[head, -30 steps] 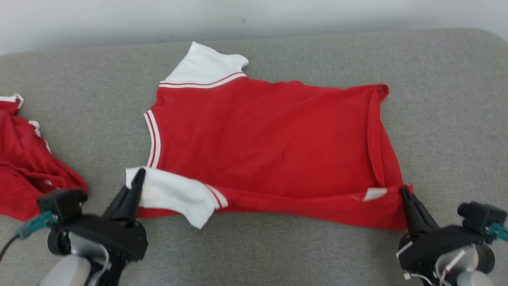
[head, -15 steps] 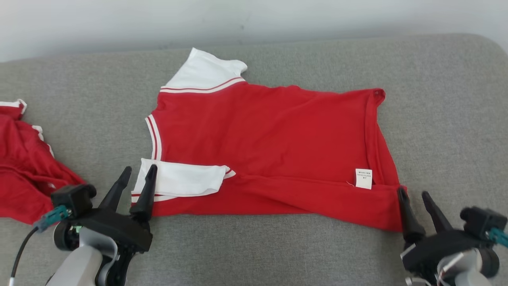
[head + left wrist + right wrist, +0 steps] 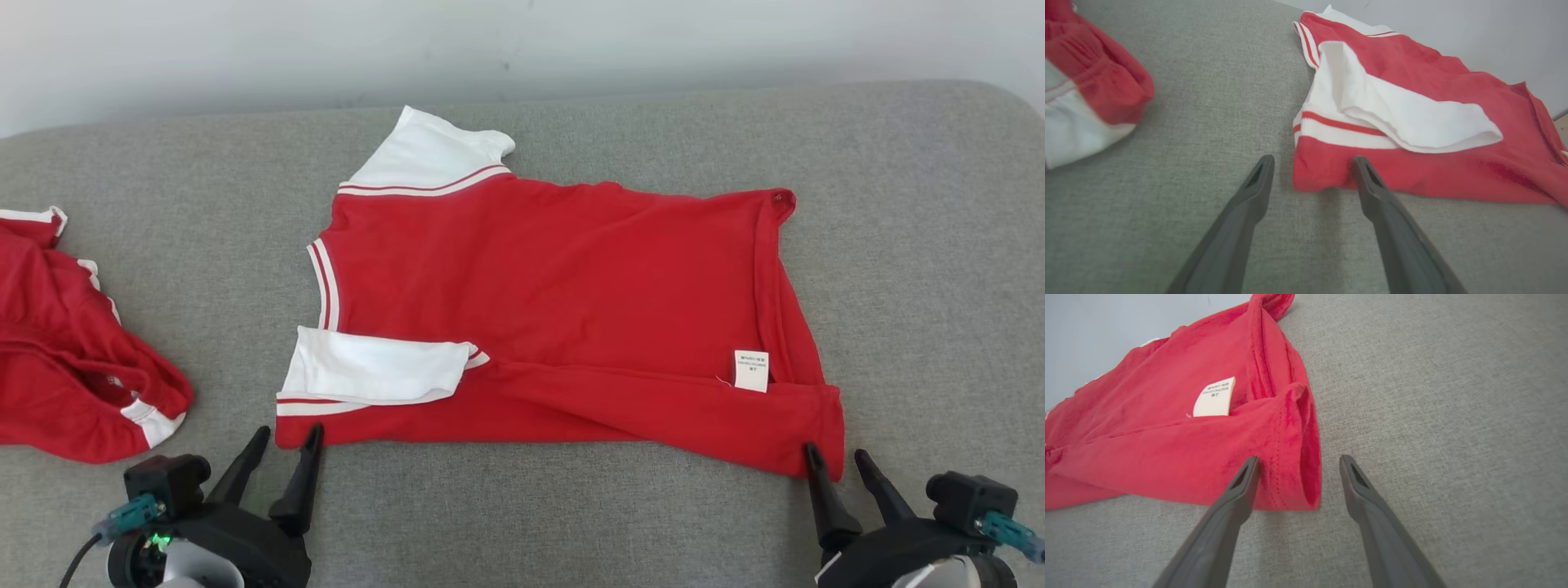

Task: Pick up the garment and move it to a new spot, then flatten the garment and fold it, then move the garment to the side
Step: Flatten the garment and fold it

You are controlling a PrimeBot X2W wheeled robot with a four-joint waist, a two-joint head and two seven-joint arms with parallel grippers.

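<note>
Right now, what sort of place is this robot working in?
Probably an indoor garment-folding setup, perhaps a sofa or mattress: a grey upholstered surface with a rounded corner runs up to a plain pale wall, a red shirt lies spread on it, and another red garment sits crumpled at the left.

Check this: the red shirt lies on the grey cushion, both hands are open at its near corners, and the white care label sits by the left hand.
No: the white care label sits by the right hand, not the left hand, as the head view shows. The rest holds: the red shirt lies on the grey cushion, both hands open at its near corners.
</note>
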